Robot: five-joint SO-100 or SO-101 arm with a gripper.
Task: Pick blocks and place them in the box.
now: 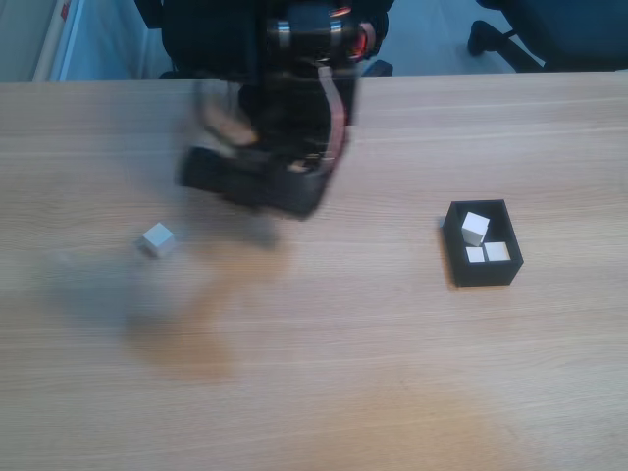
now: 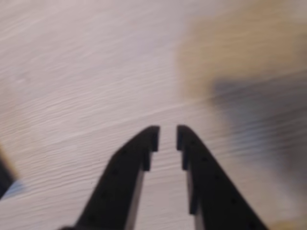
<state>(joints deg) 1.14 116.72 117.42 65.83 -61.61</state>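
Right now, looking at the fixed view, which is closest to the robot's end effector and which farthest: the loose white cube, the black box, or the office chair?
1. Loose white cube, lower left of the blurred end effector.
2. Black box, on the right.
3. Office chair, top right corner.

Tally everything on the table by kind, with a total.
White blocks: 4, namely 3 in the box and 1 loose on the table
Black box: 1
Robot tool: 1
Total: 6

Three white blocks in black box, one outside
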